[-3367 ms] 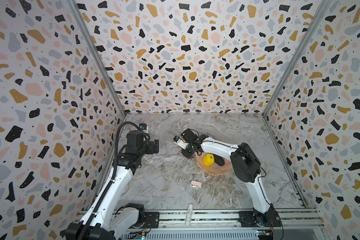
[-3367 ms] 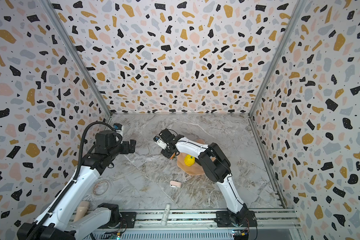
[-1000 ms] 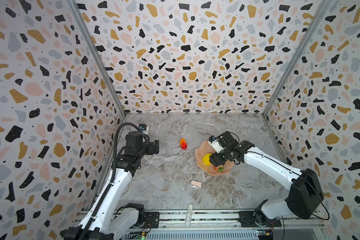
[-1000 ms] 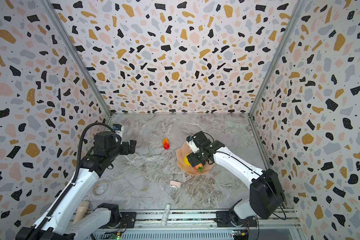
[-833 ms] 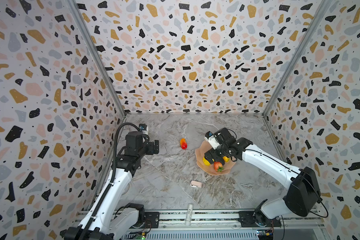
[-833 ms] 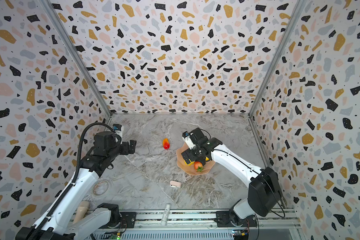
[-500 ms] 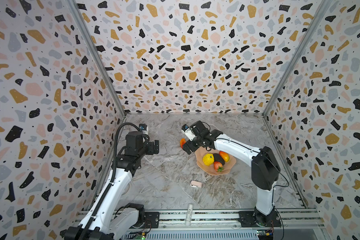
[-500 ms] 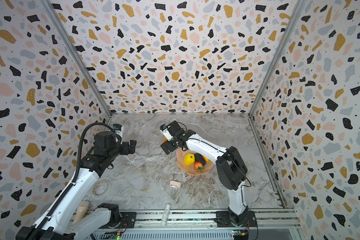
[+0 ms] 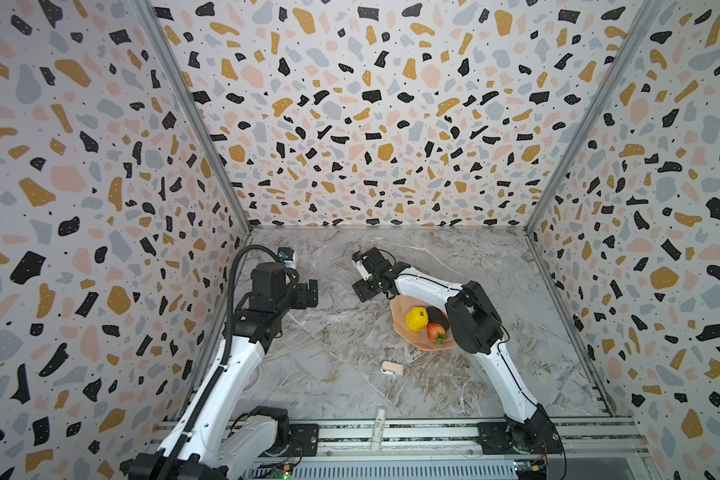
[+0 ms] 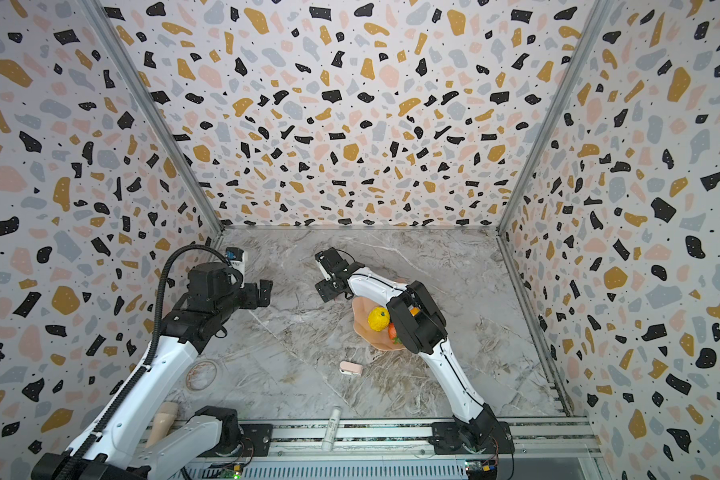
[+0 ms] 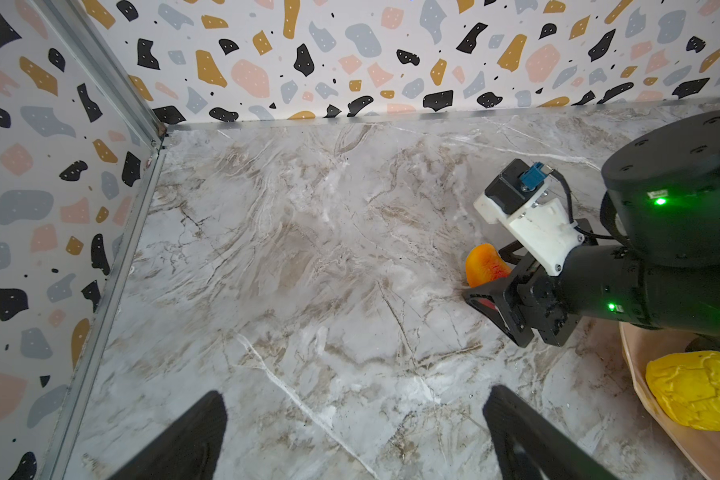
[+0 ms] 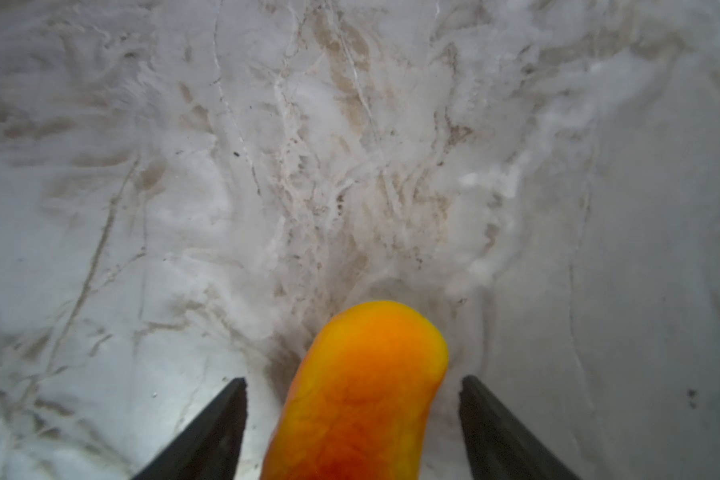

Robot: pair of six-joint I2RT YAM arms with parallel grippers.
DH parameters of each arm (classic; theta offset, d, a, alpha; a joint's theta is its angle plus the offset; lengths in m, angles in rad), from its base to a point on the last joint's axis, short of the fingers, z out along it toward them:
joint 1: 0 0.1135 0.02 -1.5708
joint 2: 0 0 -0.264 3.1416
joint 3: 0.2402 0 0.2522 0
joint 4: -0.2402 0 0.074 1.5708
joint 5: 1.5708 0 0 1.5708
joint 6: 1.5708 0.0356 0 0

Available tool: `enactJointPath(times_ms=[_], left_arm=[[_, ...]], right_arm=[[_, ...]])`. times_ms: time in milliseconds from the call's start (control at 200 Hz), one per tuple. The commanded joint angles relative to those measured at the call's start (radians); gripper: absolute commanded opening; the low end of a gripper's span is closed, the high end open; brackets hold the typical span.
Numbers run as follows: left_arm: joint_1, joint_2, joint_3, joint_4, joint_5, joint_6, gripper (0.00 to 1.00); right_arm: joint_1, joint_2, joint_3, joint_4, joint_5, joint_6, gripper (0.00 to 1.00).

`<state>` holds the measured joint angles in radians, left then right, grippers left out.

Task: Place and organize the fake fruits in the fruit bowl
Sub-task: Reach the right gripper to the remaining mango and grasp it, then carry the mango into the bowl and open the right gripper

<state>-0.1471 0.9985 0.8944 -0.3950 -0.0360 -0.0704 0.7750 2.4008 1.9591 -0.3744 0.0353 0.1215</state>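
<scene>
Orange-red plastic mango (image 12: pixel 362 395) lies on the grey marble-patterned desk (image 9: pixel 329 386), near the wide peach-pink fruit bowl (image 9: pixel 399 332) with the wavy rim but outside it. The right end effector (image 12: pixel 352 379) straddles this mango. Its two dark fingers stand one on each side, with a strip of desk showing between each finger and the fruit, so the jaws are apart and not gripping.

A second ago this end effector was over the bowl and the fruit lay alone on the desk. Half a second ago it was above the fruit, and now it is down around it. In both top views it hides the mango altogether.

The bowl has filled too. About three seconds ago it showed only the bumpy yellow citrus (image 9: pixel 416 318) and the black oval fruit (image 9: pixel 436 316). Now a red strawberry with green cap (image 9: pixel 435 333) lies just beside them. A sliver of orange, the second mango (image 10: pixel 414 310), shows at the edge of the right arm's black elbow joint (image 9: pixel 472 320). That joint hangs over the bowl's right part and covers it.

The left end effector (image 11: pixel 356 395) is where it was, above the desk and well to the left of the bowl, its fingers wide apart with nothing between them. A small pale pink clip (image 9: pixel 392 368) lies on the desk towards the front. A white tube (image 9: pixel 378 422) rests at the front rail.
</scene>
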Motion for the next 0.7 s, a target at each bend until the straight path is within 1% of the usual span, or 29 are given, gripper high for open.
enactJointPath(times_ms=[0,60,115,165,210,285,340,456,516,591,696], left_arm=[[-0.005,-0.008,-0.008,0.031,-0.016,0.012,1.0],[-0.005,-0.008,-0.006,0.031,-0.016,0.012,1.0],[-0.005,-0.006,-0.006,0.031,-0.016,0.011,1.0],[-0.005,-0.006,-0.005,0.031,-0.015,0.012,1.0],[-0.005,-0.006,-0.006,0.033,-0.016,0.014,1.0],[-0.005,-0.004,-0.005,0.031,-0.017,0.014,1.0],[-0.005,-0.006,-0.005,0.03,-0.018,0.014,1.0],[-0.005,-0.006,-0.003,0.03,-0.019,0.014,1.0],[-0.005,-0.006,-0.003,0.029,-0.017,0.015,1.0],[-0.005,-0.003,-0.003,0.034,-0.013,0.014,1.0],[-0.005,0.003,0.001,0.036,-0.001,0.013,1.0]], right_arm=[[0.001,-0.035,0.03,0.008,0.025,0.023,0.58],[0.005,-0.059,0.006,0.019,0.033,0.015,0.43],[0.009,-0.098,-0.025,0.031,0.038,0.001,0.32],[0.012,-0.148,-0.067,0.049,0.035,-0.026,0.24],[0.012,-0.209,-0.125,0.076,0.037,-0.051,0.19],[0.005,-0.332,-0.237,0.12,0.04,-0.094,0.14],[-0.012,-0.433,-0.325,0.143,0.021,-0.12,0.1],[-0.075,-0.642,-0.513,0.162,-0.029,-0.174,0.06],[-0.104,-0.738,-0.614,0.169,-0.023,-0.219,0.05],[-0.147,-0.825,-0.721,0.171,-0.019,-0.255,0.04],[-0.223,-0.901,-0.847,0.213,-0.044,-0.248,0.05]])
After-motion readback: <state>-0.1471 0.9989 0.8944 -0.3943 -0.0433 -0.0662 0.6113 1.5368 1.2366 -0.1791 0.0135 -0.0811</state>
